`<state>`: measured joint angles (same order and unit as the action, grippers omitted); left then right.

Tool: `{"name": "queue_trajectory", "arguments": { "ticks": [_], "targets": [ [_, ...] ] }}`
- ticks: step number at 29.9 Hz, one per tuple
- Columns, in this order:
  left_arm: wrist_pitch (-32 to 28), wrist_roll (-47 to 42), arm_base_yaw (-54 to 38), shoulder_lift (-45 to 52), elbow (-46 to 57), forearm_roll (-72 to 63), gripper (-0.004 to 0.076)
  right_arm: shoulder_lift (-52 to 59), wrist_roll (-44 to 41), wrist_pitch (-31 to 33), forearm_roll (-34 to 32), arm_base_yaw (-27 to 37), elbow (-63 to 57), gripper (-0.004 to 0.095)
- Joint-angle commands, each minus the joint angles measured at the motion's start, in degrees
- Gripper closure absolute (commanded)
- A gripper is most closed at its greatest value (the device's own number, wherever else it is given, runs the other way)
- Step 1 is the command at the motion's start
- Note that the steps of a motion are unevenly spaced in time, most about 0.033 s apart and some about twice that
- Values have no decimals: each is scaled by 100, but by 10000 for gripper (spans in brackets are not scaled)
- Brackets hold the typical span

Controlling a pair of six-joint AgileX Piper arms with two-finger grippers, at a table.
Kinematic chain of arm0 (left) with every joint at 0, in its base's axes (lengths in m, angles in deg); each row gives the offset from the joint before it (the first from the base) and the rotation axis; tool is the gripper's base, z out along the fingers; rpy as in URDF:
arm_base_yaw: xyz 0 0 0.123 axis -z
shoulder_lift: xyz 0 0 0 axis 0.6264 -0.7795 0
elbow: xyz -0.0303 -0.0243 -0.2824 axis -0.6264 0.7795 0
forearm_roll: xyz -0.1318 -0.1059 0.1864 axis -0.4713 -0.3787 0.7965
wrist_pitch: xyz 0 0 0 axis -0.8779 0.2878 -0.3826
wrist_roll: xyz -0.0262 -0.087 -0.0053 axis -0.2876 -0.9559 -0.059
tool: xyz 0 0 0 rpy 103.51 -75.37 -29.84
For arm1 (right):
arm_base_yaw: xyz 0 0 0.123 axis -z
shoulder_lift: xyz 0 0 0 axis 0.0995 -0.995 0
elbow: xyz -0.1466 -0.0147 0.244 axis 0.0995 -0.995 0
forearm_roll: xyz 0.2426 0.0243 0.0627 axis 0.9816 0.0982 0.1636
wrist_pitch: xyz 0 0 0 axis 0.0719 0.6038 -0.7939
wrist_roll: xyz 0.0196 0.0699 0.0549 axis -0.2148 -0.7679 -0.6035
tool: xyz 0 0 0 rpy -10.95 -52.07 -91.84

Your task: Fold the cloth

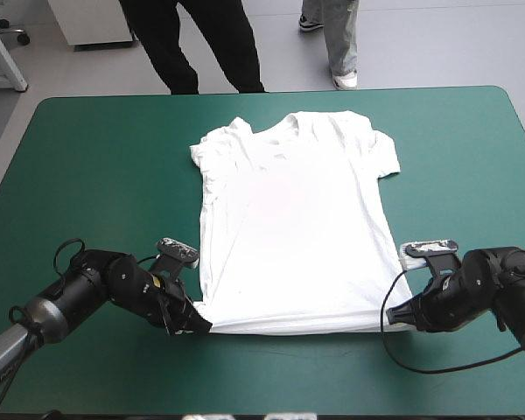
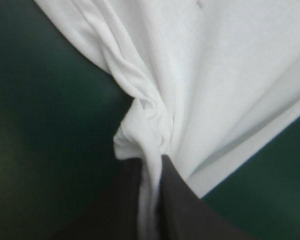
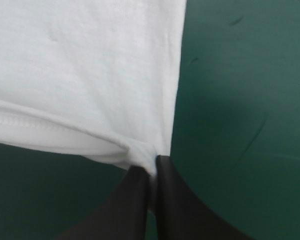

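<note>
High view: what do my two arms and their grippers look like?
Both the left arm and right arm are black with rounded, glossy joint housings; the left's lower tube is grey metal. The left gripper and right gripper each have two broad black fin-shaped fingers.

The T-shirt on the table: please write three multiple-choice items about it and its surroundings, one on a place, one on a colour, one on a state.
1. Where do the left gripper and the right gripper hold the T-shirt?
A) the sleeves
B) the two hem corners nearest the robot
C) the collar

2. What colour is the table cover?
A) teal-green
B) red
C) grey

3. How does the T-shirt lie?
A) spread out with the hem held up
B) folded in a bundle
C) lifted wholly in the air

Key: B, each wrist view shows a hem corner pinched; A, the cover around the shirt is teal-green; A, the high view shows it spread out with the hem held up, collar toward the far edge.
</note>
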<state>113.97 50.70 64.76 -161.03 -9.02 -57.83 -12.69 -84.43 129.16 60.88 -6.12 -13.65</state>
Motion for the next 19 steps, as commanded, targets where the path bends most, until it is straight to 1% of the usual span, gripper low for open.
{"name": "queue_trajectory", "arguments": {
  "ticks": [1,4,8,10,12,14,15,16,18,19],
  "targets": [
    [55,-123,23,351,125,-25,733,273,10,30,54,51,-163,921],
    [55,-188,23,434,280,-25,733,367,59,101,205,51,-419,921],
    [44,-210,23,445,340,-25,732,384,319,29,443,51,-558,917],
    [44,-278,23,434,340,-25,731,383,425,-9,484,51,-558,877],
    [67,-412,23,434,340,-25,710,383,525,7,529,51,-558,777],
    [129,-425,23,434,340,-39,664,383,525,28,529,51,-558,648],
    [200,-493,23,434,340,-39,617,383,529,87,529,51,-544,551],
    [246,-540,23,434,340,-39,583,383,529,133,504,51,-525,489],
    [383,-668,23,434,303,-48,486,383,529,291,458,51,-395,356],
    [434,-717,23,434,261,-48,436,383,529,348,416,51,-311,321]
  ]
}}
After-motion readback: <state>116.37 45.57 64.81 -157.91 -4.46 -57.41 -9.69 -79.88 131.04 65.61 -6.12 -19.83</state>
